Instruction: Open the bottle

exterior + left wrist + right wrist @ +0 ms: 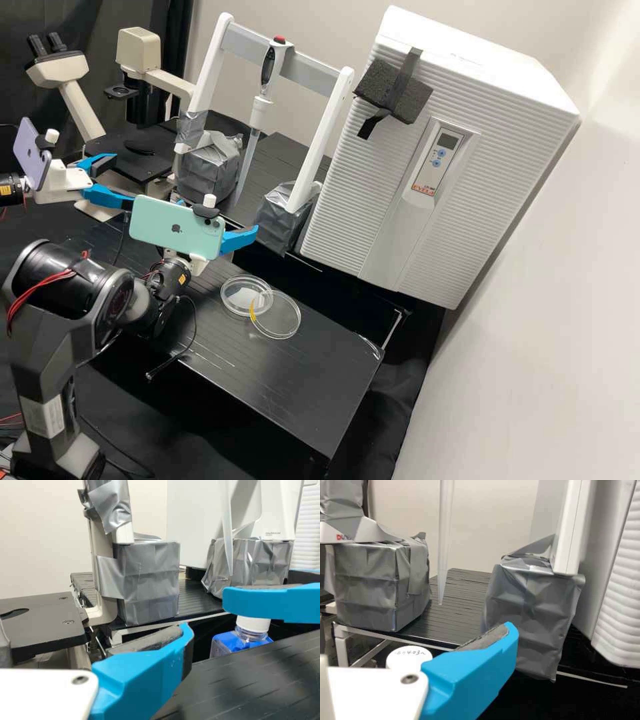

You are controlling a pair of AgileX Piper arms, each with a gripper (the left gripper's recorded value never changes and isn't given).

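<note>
- Bottle (242,640): blue liquid, white cap (409,656) on, just under R gripper (232,239).
- R gripper: open; sits at cap, prob. for unscrewing.
- L gripper (123,179): spread, empty, off to side, prob. to steady bottle.

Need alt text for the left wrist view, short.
A bottle of blue liquid with a white cap stands behind a black slatted ledge, a blue finger crossing its top. Nearer, the left gripper's own finger; behind, two tape-wrapped blocks.
</note>
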